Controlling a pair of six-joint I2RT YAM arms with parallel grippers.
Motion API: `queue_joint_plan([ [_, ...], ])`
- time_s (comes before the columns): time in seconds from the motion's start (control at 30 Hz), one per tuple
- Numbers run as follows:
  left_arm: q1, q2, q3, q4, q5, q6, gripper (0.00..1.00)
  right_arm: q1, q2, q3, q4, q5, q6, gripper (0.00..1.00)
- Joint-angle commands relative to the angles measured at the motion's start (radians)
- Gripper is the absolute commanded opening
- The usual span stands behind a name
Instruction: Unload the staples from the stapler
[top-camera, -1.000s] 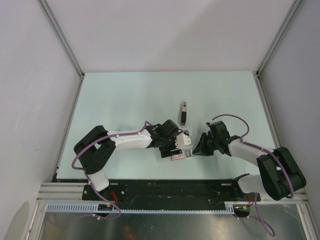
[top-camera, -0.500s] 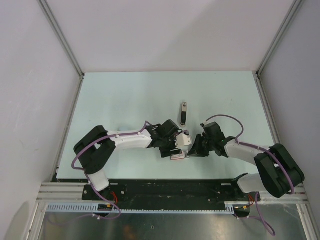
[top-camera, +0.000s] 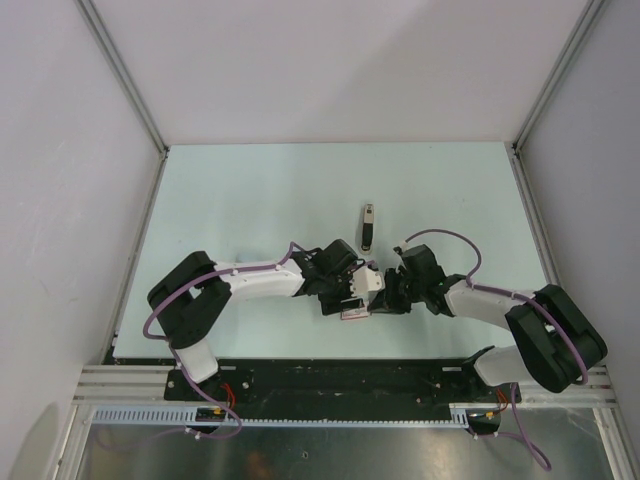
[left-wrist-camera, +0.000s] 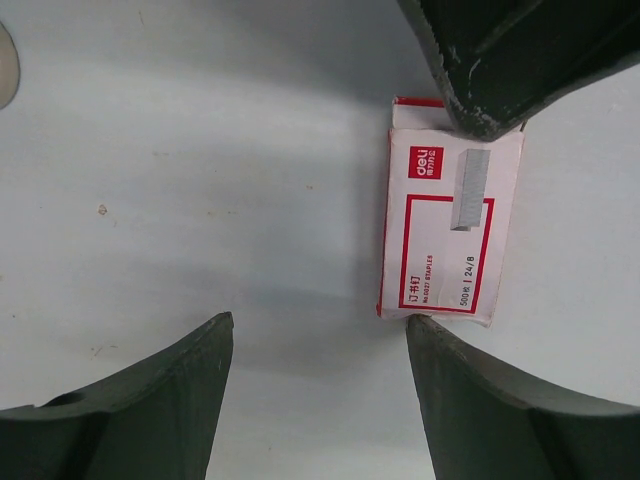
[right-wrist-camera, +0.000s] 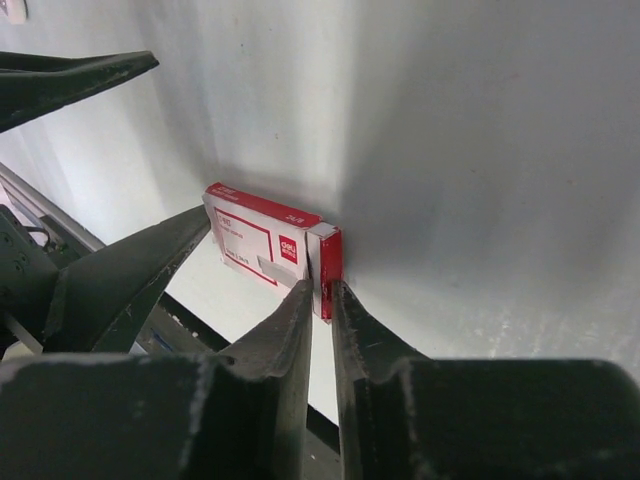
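The stapler (top-camera: 368, 227) lies alone on the pale table, black with a pale base, beyond both grippers. No loose staples show. A white-and-red staple box (top-camera: 353, 312) lies flat between the grippers. My left gripper (top-camera: 350, 292) is open and empty; in the left wrist view (left-wrist-camera: 318, 325) its right fingertip touches the box's (left-wrist-camera: 445, 230) near corner. My right gripper (top-camera: 380, 301) has its jaws nearly closed on the box's red end (right-wrist-camera: 328, 258), one finger on each side in the right wrist view (right-wrist-camera: 322, 292).
The table's black front rail (top-camera: 330, 372) runs just in front of the box. The grey enclosure walls (top-camera: 130, 90) stand at the back and sides. The two grippers sit nearly tip to tip over the box.
My right arm has moved left, up to the staple box, and its jaws now sit around the box's end. The left arm, box and stapler have not moved.
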Motion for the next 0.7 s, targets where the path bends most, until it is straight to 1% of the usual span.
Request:
queue_joint_plan([
  [0.0, -0.009, -0.032, -0.012, 0.018, -0.019, 0.029, 0.75, 0.003, -0.005, 0.004, 0.054, -0.033, 0.012, 0.21],
  [0.17, -0.009, -0.035, -0.015, 0.018, -0.025, 0.034, 0.75, -0.014, -0.016, -0.018, 0.046, -0.042, 0.011, 0.30],
  [0.23, -0.009, -0.035, -0.016, 0.018, -0.026, 0.034, 0.75, -0.027, -0.021, -0.035, 0.043, -0.051, 0.009, 0.33],
  [0.5, -0.009, -0.037, -0.013, 0.018, -0.026, 0.035, 0.75, -0.073, -0.076, -0.076, 0.030, -0.062, 0.005, 0.34],
  [0.57, -0.009, -0.035, -0.009, 0.018, -0.026, 0.034, 0.75, -0.074, -0.077, -0.076, 0.047, -0.061, 0.014, 0.33],
  [0.67, -0.009, -0.035, -0.008, 0.018, -0.027, 0.034, 0.74, -0.075, -0.068, -0.074, 0.081, -0.052, 0.031, 0.28],
])
